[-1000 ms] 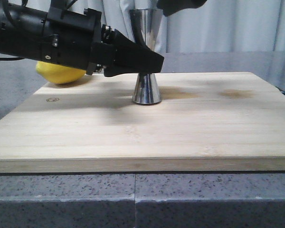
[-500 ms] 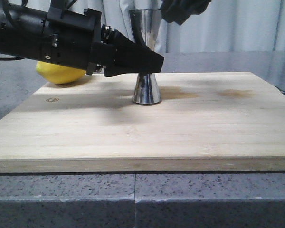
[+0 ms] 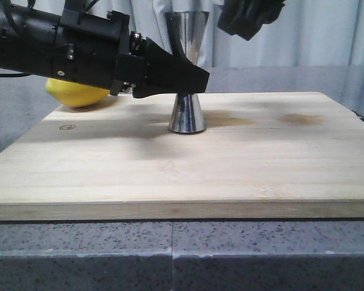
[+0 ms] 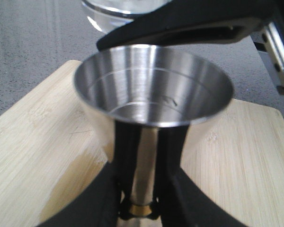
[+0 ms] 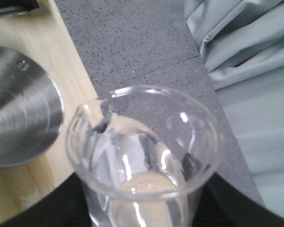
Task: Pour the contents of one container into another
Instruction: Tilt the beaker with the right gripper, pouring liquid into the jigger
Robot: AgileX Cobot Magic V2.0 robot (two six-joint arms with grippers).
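Observation:
The steel jigger (image 3: pixel 187 115) stands upright on the wooden board (image 3: pixel 230 163), its empty upper cup (image 4: pixel 154 85) open to the left wrist view. My left gripper (image 3: pixel 191 82) is shut on its narrow waist, black fingers (image 4: pixel 125 156) on either side just above the gold band (image 4: pixel 141 208). The clear glass beaker (image 5: pixel 142 156) sits in my shut right gripper (image 5: pixel 142 203), held in the air beside and above the jigger rim (image 5: pixel 19 118), spout toward it. In the front view only the right gripper (image 3: pixel 252 15) shows at the top edge; the beaker is hidden there.
A yellow lemon (image 3: pixel 79 94) lies at the board's back left, behind my left arm (image 3: pixel 54 48). The board rests on a grey speckled counter (image 3: pixel 261 254). A pale curtain (image 3: pixel 315 30) hangs behind.
My right gripper has moved to the right and slightly lower in the front view. The left gripper and the jigger have stayed still.

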